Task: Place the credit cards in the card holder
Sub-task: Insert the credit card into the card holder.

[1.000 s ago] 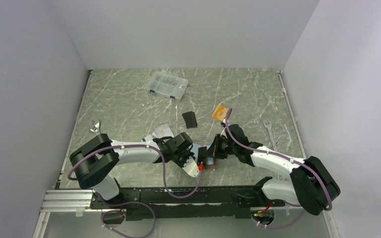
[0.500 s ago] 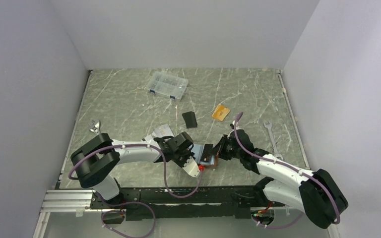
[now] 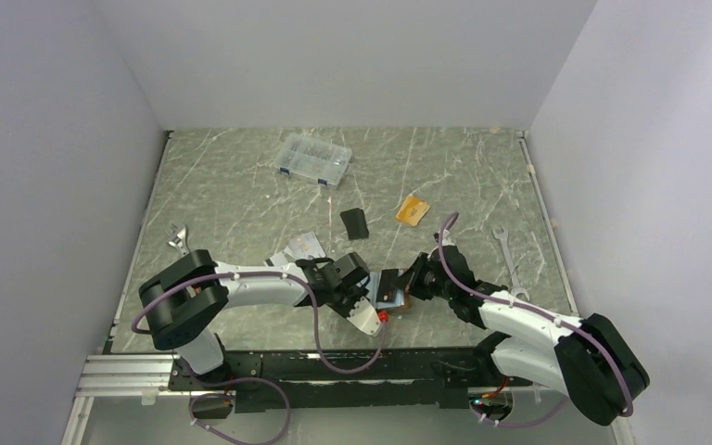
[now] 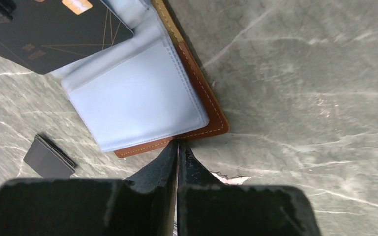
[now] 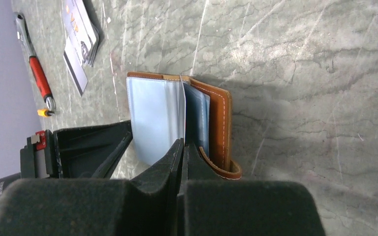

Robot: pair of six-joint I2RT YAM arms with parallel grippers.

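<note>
Now card holder lies open at tabletop near edge, between left fingers, together at its leather rim, and right fingers, together on a dark card

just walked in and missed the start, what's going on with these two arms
Both arms are working at the open card holder. The left fingers are closed with their tips at its brown leather edge; whether they pinch it is unclear. The right fingers are closed, apparently holding a dark card over its clear sleeves. An orange card and a small stack of cards lie loose on the table.
</note>
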